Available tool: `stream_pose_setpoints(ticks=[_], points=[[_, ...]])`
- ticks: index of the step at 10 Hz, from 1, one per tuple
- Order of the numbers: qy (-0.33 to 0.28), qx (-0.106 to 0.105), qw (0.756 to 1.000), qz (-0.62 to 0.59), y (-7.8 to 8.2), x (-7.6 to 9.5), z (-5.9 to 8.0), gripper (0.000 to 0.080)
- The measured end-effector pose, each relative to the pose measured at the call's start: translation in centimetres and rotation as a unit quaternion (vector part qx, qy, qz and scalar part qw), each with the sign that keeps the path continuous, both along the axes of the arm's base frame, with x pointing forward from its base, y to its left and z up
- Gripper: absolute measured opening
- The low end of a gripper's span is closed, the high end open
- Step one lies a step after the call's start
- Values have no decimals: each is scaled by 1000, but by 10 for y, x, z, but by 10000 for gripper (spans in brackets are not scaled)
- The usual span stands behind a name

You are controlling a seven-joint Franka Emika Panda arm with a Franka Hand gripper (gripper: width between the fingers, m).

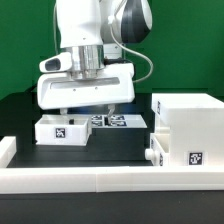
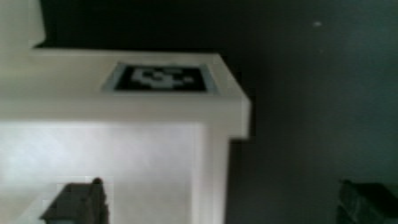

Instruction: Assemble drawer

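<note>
A low white drawer tray [image 1: 60,130] with a square tag on its front lies on the black table at the exterior view's left. My gripper [image 1: 88,108] hangs just above its right end. In the wrist view the gripper [image 2: 222,205] is open and empty. One finger [image 2: 75,200] is over the tray's white surface [image 2: 125,140], and the other finger [image 2: 370,200] is over the black table. The tray's tag [image 2: 169,77] is farther off. The large white housing [image 1: 188,125] stands at the right. A second knobbed part [image 1: 152,155] sits against its left side.
The marker board [image 1: 112,122] lies flat on the table behind the tray, under the arm. A low white rim [image 1: 90,180] edges the table's front. A green wall stands behind.
</note>
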State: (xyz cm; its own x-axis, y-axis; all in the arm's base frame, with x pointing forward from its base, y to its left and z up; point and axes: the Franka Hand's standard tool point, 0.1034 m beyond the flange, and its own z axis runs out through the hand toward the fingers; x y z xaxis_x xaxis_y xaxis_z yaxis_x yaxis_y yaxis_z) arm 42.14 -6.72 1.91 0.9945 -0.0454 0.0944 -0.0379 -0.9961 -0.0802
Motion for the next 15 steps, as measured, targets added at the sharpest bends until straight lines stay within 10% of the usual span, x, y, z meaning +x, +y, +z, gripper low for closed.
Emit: stream_pose_setpoints(ticks=[9, 11, 12, 13, 15], points=[[-6, -9, 1000, 12, -1, -12, -15, 649], [-7, -9, 1000, 13, -1, -12, -14, 390], [-7, -9, 1000, 14, -1, -12, -14, 390], [-7, -9, 1000, 14, -1, -12, -14, 159], [-9, -10, 1000, 15, 0, -10, -14, 42]])
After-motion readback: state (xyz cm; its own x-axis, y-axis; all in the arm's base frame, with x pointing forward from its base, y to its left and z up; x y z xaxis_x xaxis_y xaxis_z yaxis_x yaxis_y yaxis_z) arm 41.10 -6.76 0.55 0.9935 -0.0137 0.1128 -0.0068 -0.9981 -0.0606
